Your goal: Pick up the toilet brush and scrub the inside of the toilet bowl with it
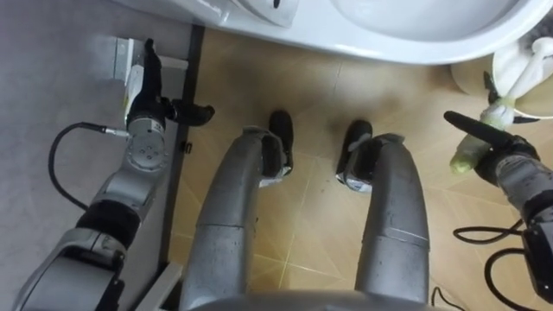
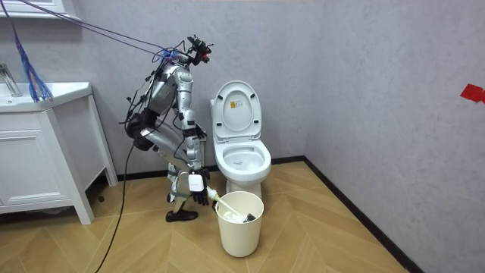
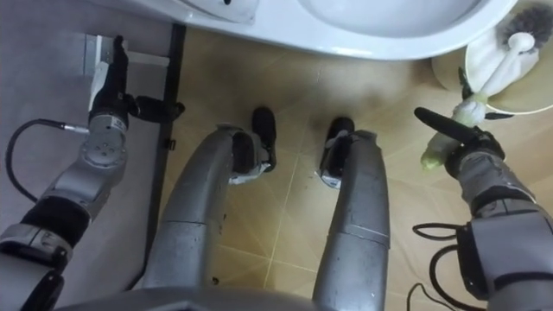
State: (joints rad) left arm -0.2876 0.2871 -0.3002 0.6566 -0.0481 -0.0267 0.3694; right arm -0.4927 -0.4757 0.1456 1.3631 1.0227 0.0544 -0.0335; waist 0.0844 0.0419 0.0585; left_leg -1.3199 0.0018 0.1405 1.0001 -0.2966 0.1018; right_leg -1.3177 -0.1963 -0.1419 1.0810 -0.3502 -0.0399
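Nearest the robot's bent legs, the right hand point(image 3: 471, 149) is open round the pale handle of the toilet brush point(image 3: 499, 73), with one dark finger pointing out to the side. The handle slants up and away into the white bucket point(image 2: 241, 235) at the robot's right. In the right eye view the dark bristle head point(image 3: 521, 19) sits inside the bucket against its far wall. The left hand point(image 1: 145, 104) hangs released on the other side, fingers straight, beside the dark baseboard point(image 1: 183, 147) of the grey wall.

Beyond the feet, the white rim of the toilet bowl point(image 1: 415, 39) crosses the top of both eye views.

The room view adds the rest. The robot stands stooped over the herringbone floor point(image 2: 326, 227), at the room view's left of the toilet point(image 2: 242, 163). The toilet's lid point(image 2: 236, 106) is raised against the wall. The bucket stands on the floor just before the toilet, the brush leaning across its rim. A white vanity cabinet point(image 2: 45, 159) stands further to the room view's left.
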